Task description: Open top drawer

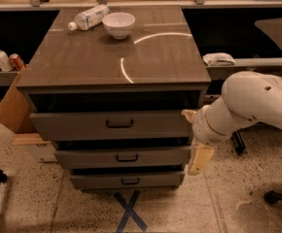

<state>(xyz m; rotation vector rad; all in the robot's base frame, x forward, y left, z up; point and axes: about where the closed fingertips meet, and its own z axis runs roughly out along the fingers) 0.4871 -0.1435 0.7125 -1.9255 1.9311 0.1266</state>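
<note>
The top drawer (82, 126) is the uppermost grey-brown front panel of the cabinet, with a small black bar handle (119, 124) at its centre. A dark gap shows between the panel and the cabinet top (82, 67). My gripper (193, 138) is on the end of the white arm (248, 103), at the cabinet's right front corner, level with the top and middle drawers. Its cream fingers (200, 159) stand apart and hold nothing. It is well right of the handle and touches no drawer that I can see.
A white bowl (119, 24) and a lying plastic bottle (89, 17) rest on the cabinet top. Two shallower drawers (126, 158) sit below. A cardboard box (9, 106) stands at left, blue tape X (130, 211) on the floor, chair legs (277, 197) at right.
</note>
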